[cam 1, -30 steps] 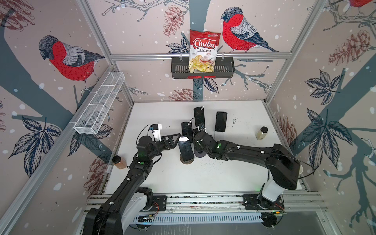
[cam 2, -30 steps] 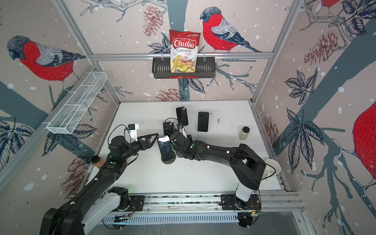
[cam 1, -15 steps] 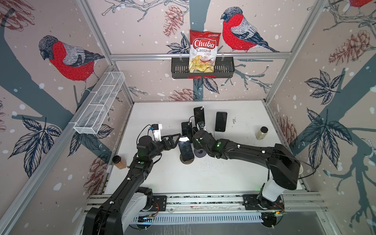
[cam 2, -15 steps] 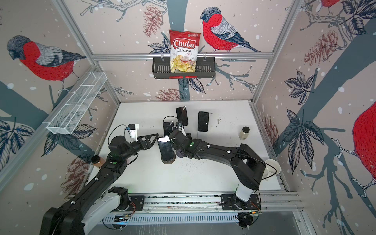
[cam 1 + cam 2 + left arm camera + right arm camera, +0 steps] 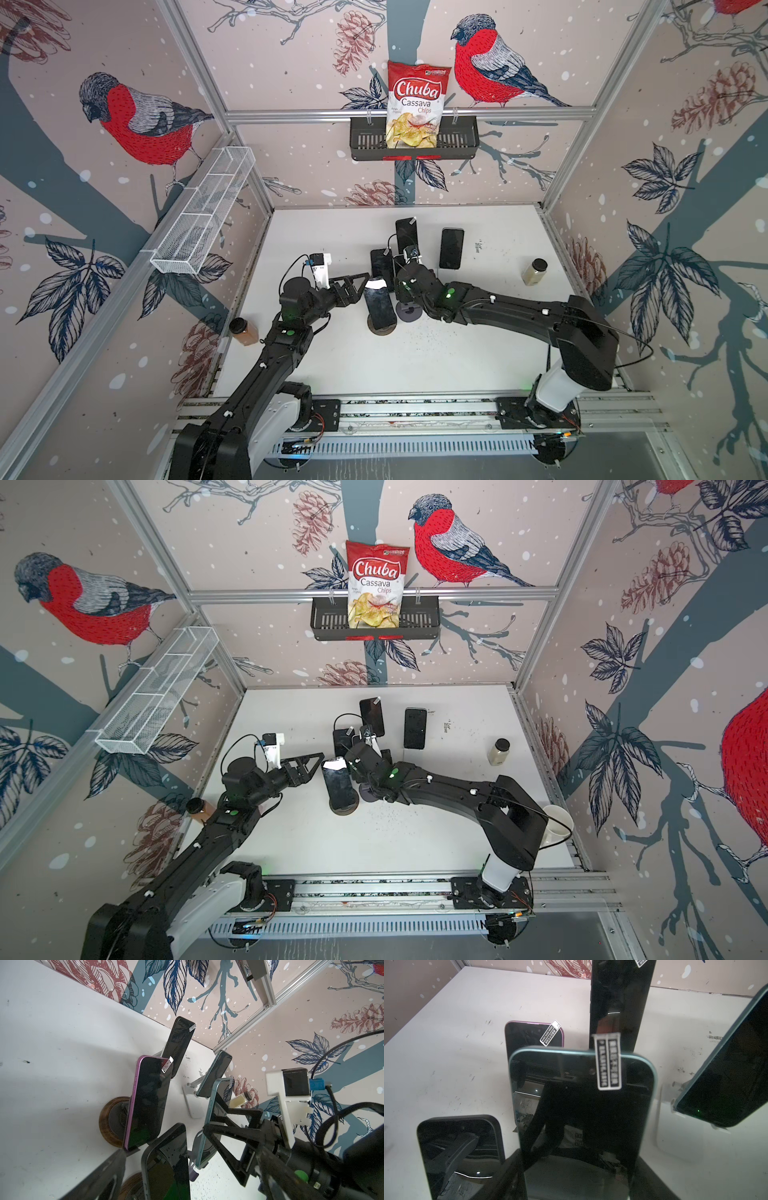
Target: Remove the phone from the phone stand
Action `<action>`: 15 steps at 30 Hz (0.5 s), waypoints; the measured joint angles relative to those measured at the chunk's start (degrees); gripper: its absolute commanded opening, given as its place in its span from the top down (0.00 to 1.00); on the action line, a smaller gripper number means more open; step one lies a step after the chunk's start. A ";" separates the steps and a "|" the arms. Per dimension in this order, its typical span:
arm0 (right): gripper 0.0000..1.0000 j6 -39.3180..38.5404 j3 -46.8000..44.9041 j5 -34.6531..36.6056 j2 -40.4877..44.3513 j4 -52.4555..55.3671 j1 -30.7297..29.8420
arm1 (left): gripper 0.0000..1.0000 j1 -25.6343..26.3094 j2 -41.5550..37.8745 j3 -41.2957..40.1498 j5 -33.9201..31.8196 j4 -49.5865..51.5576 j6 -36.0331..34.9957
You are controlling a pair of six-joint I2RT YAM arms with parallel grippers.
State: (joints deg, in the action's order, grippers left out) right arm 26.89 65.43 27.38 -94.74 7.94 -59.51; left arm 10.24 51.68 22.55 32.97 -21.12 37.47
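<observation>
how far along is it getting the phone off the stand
Done: right gripper is shut across the teal phone. In hand: the lift-off; can't tell if it's clear of the purple stand. To do: carry it away. The left gripper is open, empty.

Bright even light, soft shadows, warped edges

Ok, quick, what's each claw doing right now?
Left gripper: open, holding nothing.
Right gripper: closed on the teal phone.
</observation>
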 measured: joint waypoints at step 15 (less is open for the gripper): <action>0.33 0.72 -3.48 -0.20 5.40 -0.20 1.79 | 0.02 0.11 -0.37 0.59 1.16 1.03 0.07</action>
State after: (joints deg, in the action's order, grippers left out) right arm 27.62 61.95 27.18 -89.34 7.75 -57.71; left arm 10.35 51.31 23.14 34.13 -20.10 37.54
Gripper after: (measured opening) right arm 0.732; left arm 0.986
